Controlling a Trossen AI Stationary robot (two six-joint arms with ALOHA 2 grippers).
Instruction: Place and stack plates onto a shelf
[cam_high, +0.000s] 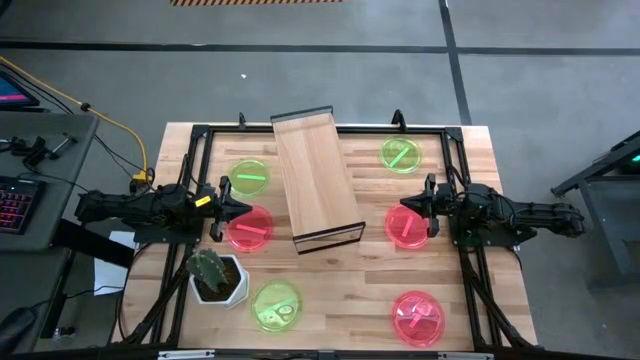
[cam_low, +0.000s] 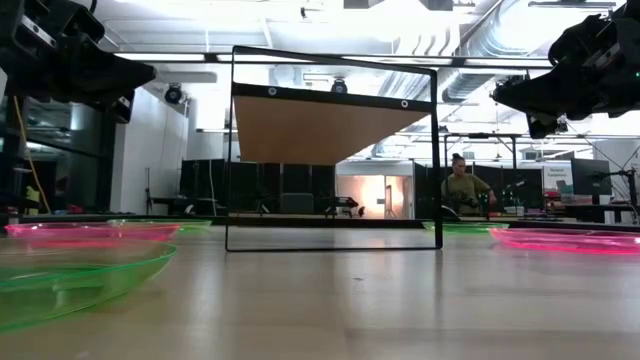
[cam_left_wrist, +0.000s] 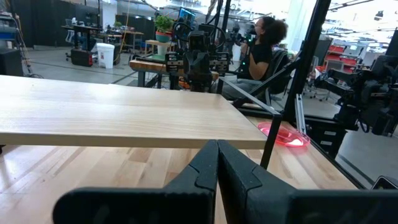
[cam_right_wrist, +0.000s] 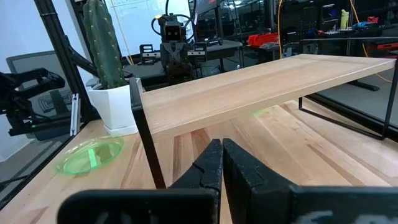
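- Shelf (cam_high: 316, 180) stands near the middle of my worktop (cam_high: 340, 310), a long light-wood plank on a dark metal frame, slightly angled, with nothing on it.
- Cactus (cam_high: 208, 266) in its white pot sits near the front left of the worktop.
- Six plates lie flat on the worktop around the shelf, none stacked.
- Left of the shelf: a green plate (cam_high: 248, 179) toward the back, a pink plate (cam_high: 249, 230) just in front of it, and another green plate (cam_high: 275, 305) near the front, just beside the cactus pot.
- Right of the shelf: a green plate (cam_high: 400, 154) at the back, a pink plate (cam_high: 408, 225) midway, and a pink plate (cam_high: 417, 317) at the front.
- My left gripper (cam_high: 226, 206) hovers at the left pink plate's edge, its jaws pressed together and empty.
- My right gripper (cam_high: 412, 203) hovers over the midway pink plate, pointing at the shelf, its jaws likewise pressed together, holding nothing.
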